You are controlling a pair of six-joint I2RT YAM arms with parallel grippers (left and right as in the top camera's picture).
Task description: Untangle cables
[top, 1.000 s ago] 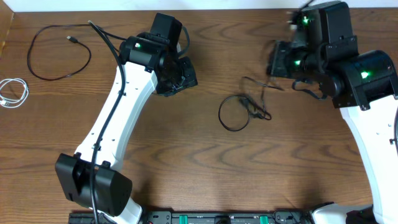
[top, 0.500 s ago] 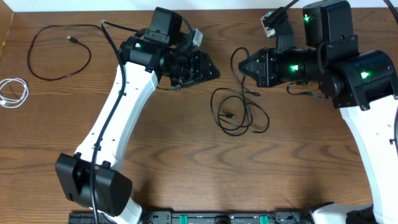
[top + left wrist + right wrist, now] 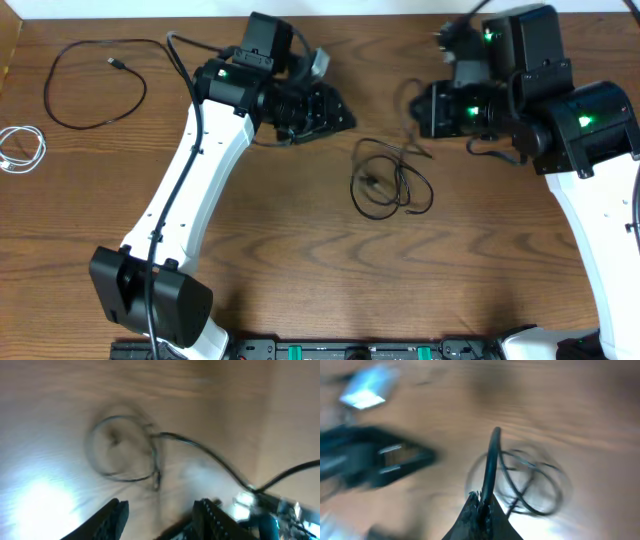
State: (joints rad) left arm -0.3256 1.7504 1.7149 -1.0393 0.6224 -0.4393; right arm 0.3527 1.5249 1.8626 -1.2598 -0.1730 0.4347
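My right gripper (image 3: 481, 506) pinches the black cable (image 3: 491, 455) coiled at the wooden table's (image 3: 300, 260) middle; my left gripper (image 3: 160, 512) hangs spread.

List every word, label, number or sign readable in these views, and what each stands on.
None can be read.
The left arm and right arm show only green lights, no lettering.
The black cable and table bear no print.
Both wrist views are too blurred for text.

Sharp, evenly lit overhead; both wrist views motion-blurred, glare-patched.
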